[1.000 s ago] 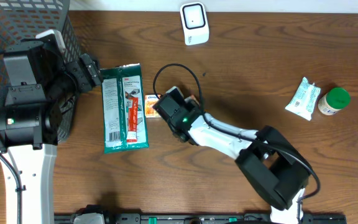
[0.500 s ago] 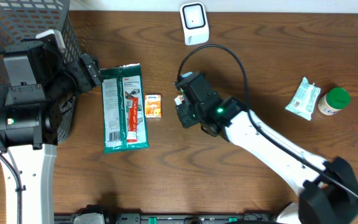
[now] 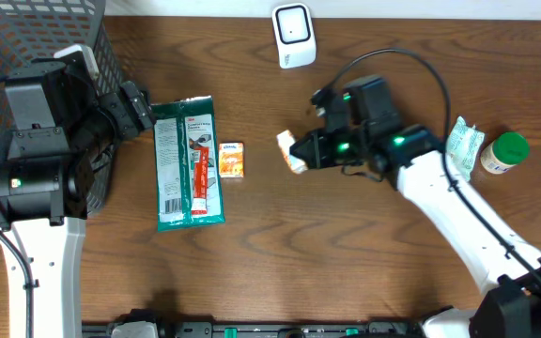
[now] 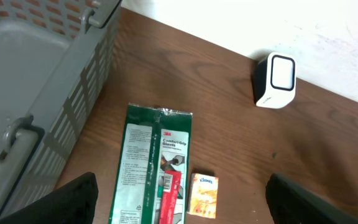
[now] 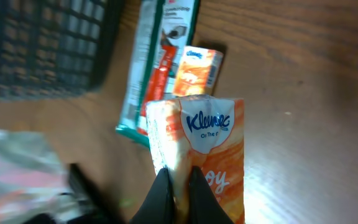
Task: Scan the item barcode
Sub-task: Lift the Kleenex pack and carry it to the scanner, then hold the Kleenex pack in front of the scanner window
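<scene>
We're on the small orange-and-white Kleenex tissue pack. It's off the table, pinched at one short end by the right gripper, whose fingers are clenched tight on it. In the right wrist view its long axis runs straight out from the fingertips, with the logo face towards the camera. We can't spot a barcode on that face.

The relation that matters is that the white box-shaped barcode scanner stands at the far edge of the table, almost directly beyond the pack and well apart from it. The right arm is clearly the nearer of the 2, so we judge it should carry the pack towards the scanner window and turn the coded face to it.

The left gripper hangs with jaws spread wide and empty. It sits at the top edge of the flat green glove packet, beside the grey mesh basket.

Compared with 1 second back, the right arm was then low beside the glove packet. Now it has swung right and lifted the pack clear. A second orange tissue pack stays on the wood just beside the packet. The left arm hasn't budged.
</scene>
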`<state>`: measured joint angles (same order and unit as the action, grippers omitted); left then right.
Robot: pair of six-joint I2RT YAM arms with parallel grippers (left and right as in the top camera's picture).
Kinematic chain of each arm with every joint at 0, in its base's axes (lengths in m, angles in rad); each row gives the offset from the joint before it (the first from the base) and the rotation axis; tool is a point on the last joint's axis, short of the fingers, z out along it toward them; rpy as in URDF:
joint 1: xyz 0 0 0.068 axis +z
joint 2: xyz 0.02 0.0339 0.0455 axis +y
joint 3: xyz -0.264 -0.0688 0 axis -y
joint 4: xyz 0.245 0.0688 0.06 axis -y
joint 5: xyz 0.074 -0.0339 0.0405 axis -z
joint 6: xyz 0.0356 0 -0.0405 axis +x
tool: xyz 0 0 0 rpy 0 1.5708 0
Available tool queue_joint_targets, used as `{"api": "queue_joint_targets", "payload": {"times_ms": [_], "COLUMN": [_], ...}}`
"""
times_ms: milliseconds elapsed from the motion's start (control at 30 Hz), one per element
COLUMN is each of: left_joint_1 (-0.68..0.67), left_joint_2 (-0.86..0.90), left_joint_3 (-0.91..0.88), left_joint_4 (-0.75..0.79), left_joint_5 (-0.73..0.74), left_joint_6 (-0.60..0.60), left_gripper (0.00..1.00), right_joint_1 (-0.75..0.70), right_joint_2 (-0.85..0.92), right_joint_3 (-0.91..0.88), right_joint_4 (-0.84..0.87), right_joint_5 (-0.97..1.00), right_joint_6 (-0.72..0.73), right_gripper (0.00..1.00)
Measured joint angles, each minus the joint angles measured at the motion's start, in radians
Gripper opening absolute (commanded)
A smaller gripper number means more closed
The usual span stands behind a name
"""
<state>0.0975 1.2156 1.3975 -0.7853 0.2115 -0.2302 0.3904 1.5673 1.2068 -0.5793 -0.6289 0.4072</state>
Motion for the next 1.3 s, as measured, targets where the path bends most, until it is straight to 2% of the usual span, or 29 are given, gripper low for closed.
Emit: {"api": "queue_joint_targets", "payload": {"times_ms": [133, 233, 500, 700, 800, 1000, 1300], "left_joint_1": [0.0, 0.0, 0.0, 0.0, 0.0, 0.0, 0.0], "left_joint_2": [0.0, 0.0, 0.0, 0.0, 0.0, 0.0, 0.0], "left_joint_3": [0.0, 0.0, 0.0, 0.0, 0.0, 0.0, 0.0], "left_joint_4": [0.0, 0.0, 0.0, 0.001, 0.0, 0.0, -0.001], "left_joint_5": [0.0, 0.0, 0.0, 0.0, 0.0, 0.0, 0.0], "left_joint_6": [0.0, 0.0, 0.0, 0.0, 0.0, 0.0, 0.0], "left_gripper": [0.87, 0.87, 0.87, 0.87, 0.87, 0.87, 0.87], "right_joint_1": [-0.06, -0.098, -0.153, -0.17, -0.174, -0.174, -0.19], "right_joint_2": [0.0, 0.0, 0.027, 0.182, 0.261, 0.423, 0.728], "right_joint_3": [0.011, 0.084, 0.509, 0.895, 1.0, 1.049, 1.049], "right_joint_4": [-0.003, -0.013, -0.081, -0.101, -0.097, 0.005, 0.268], "right_joint_5": [-0.077, -0.116, -0.16, -0.196, -0.205, -0.2, -0.179], "right_joint_6": [0.058, 0.089, 0.151, 0.223, 0.26, 0.346, 0.42], "right_gripper": [0.01, 0.01, 0.01, 0.01, 0.01, 0.01, 0.01]}}
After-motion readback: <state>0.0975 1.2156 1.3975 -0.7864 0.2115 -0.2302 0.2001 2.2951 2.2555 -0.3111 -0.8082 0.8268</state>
